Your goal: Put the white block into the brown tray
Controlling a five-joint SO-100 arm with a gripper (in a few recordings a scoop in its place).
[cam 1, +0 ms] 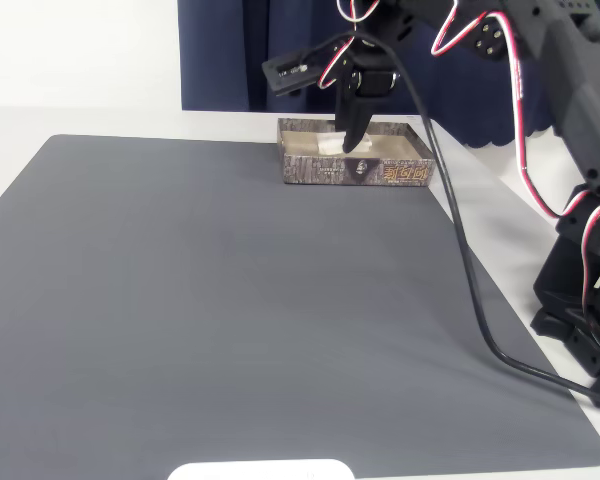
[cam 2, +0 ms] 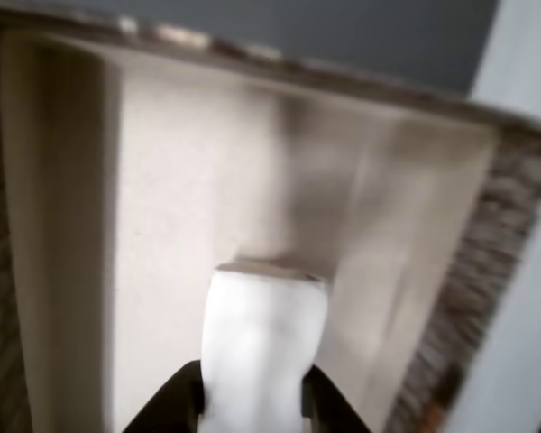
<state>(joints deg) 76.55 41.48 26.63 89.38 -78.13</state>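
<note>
While clamped over brown tray (cam 2: 63, 180), white block (cam 2: 263, 347), walls around.

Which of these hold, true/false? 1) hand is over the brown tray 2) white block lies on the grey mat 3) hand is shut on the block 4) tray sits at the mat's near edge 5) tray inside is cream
1) True: the hand reaches down into the brown tray.
2) False: the white block is held above the tray floor, not on the grey mat.
3) True: the fingers pinch it from both sides in the wrist view.
4) False: it sits at the far edge, by the blue curtain.
5) True.
</note>
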